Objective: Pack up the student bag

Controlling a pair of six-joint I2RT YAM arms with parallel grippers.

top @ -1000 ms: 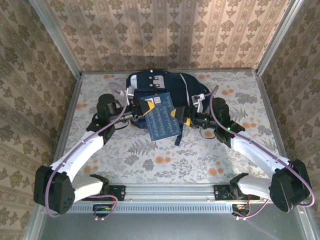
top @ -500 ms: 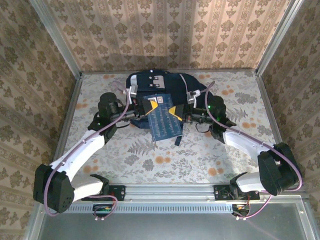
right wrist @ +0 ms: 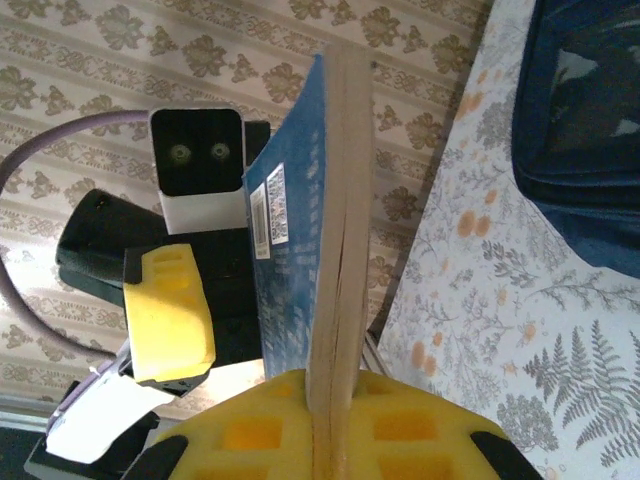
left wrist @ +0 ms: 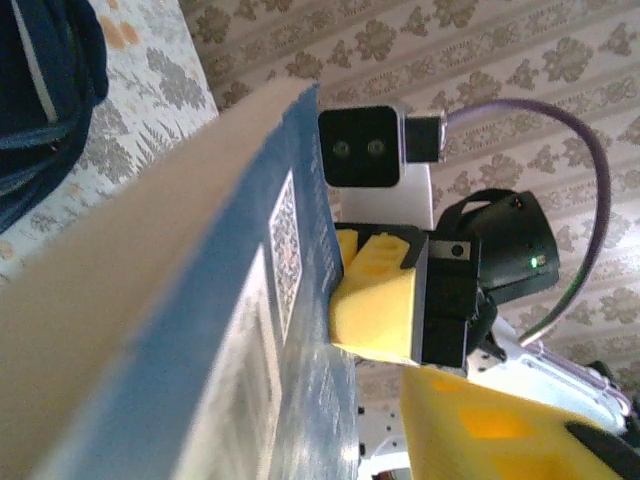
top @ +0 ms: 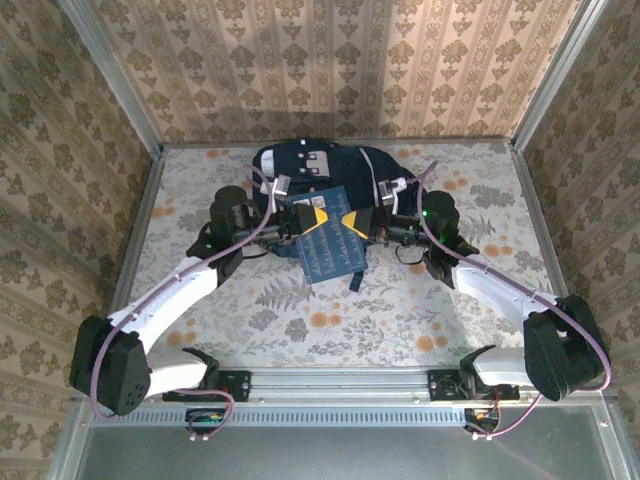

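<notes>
The student bag (top: 322, 163), dark navy with white trim, lies at the back of the table; it shows too in the left wrist view (left wrist: 40, 90) and the right wrist view (right wrist: 590, 130). A blue printed book (top: 330, 245) hangs tilted in the air just in front of it. My right gripper (top: 360, 226) is shut on the book's right edge, the page block (right wrist: 335, 250) pinched between its yellow pads (right wrist: 250, 435). My left gripper (top: 302, 216) is at the book's upper left corner, open, its yellow finger (left wrist: 500, 420) standing off the blue cover (left wrist: 300, 330).
A dark strap (top: 357, 282) trails from the bag onto the floral table cover (top: 400, 320). Metal rails (top: 140, 230) and patterned walls close in the table on three sides. Both arm bases sit on the near rail (top: 340, 383).
My right gripper has closed on the book's right edge. My left gripper's jaws have parted from the book, and its arm has shifted right. The book has turned slightly.
</notes>
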